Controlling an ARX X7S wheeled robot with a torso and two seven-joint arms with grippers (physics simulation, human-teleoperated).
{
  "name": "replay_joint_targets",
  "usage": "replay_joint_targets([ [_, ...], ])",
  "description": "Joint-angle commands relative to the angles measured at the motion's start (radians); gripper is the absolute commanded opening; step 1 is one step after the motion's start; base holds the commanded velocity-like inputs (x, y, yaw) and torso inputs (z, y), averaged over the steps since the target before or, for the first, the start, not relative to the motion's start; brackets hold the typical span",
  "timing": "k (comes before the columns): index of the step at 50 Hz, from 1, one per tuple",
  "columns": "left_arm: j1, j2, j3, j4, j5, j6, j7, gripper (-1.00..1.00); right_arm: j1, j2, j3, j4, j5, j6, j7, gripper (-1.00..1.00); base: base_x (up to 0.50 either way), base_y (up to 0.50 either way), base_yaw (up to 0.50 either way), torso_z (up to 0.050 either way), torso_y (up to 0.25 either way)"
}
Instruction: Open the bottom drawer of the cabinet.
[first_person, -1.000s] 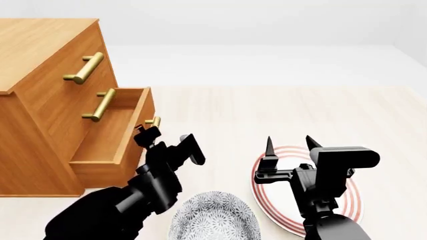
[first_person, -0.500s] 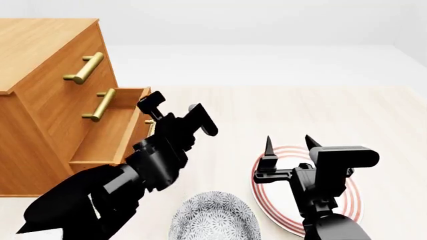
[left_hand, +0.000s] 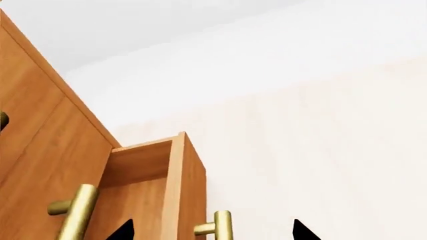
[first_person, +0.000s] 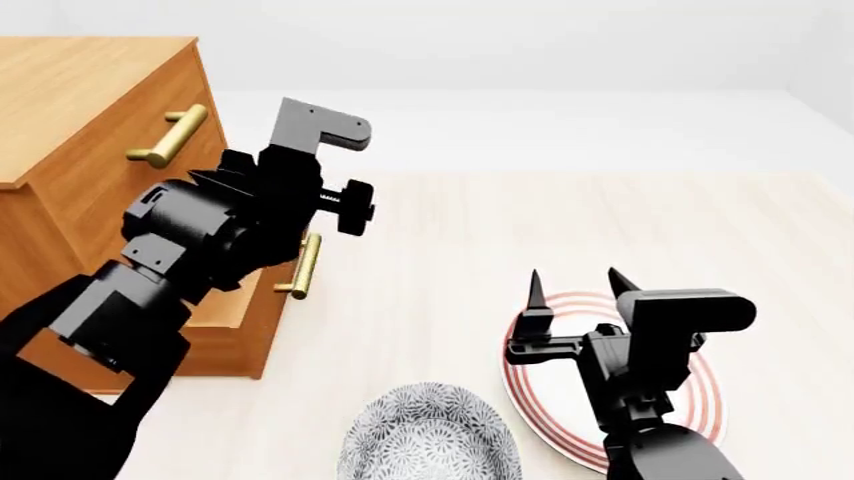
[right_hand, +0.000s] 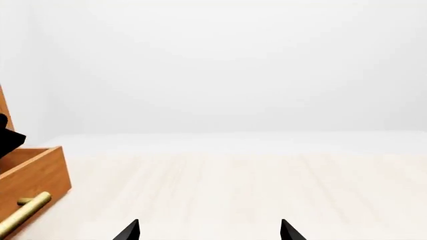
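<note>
At nine o'clock in the head view stands the cabinet (first_person: 94, 110); its bottom drawer (first_person: 260, 310) juts out from the base, brass handle (first_person: 303, 266) free. A second ago the left gripper (left_hand: 210, 231) sat low beside that handle; it has since lifted well clear, jaws spread with nothing between them, wrist camera looking down on the pulled-out drawer. That suggests the pull is done and the arm is retreating. At five o'clock the right gripper (first_person: 577, 283) hasn't moved: parted and empty above the red-ringed plate (first_person: 710, 408), patterned bowl (first_person: 424, 436) at six.
</note>
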Motion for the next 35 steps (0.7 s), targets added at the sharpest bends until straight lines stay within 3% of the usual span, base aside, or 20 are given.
replay_joint_targets([
  [1,-0.02,0.005,-0.046,-0.099,-0.055,-0.036,0.005,1.0,0.0,0.001,-0.005,0.0,0.004,-0.003,0.003,1.0,0.0,0.0,0.0,0.0,0.0],
  [12,-0.046,0.077,-0.026,-0.354,0.001,0.048,0.087,1.0,0.0,0.007,-0.003,-0.001,0.01,-0.002,0.007,1.0,0.0,0.0,0.0,0.0,0.0],
  [17,-0.074,0.16,-0.003,-0.59,0.045,0.12,0.197,1.0,-0.001,0.008,-0.004,-0.005,0.012,-0.003,0.009,1.0,0.0,0.0,0.0,0.0,0.0],
  [19,-0.067,0.164,-0.016,-0.6,0.057,0.108,0.213,1.0,-0.001,0.01,-0.005,-0.009,0.013,-0.001,0.011,1.0,0.0,0.0,0.0,0.0,0.0],
  [27,-0.016,0.168,-0.164,-0.602,0.205,0.065,0.237,1.0,0.002,0.015,-0.006,-0.017,0.019,0.007,0.016,1.0,0.0,0.0,0.0,0.0,0.0],
  [35,0.033,0.178,-0.457,-0.602,0.49,0.009,0.267,1.0,-0.005,0.018,-0.005,-0.015,0.02,-0.002,0.018,1.0,0.0,0.0,0.0,0.0,0.0],
])
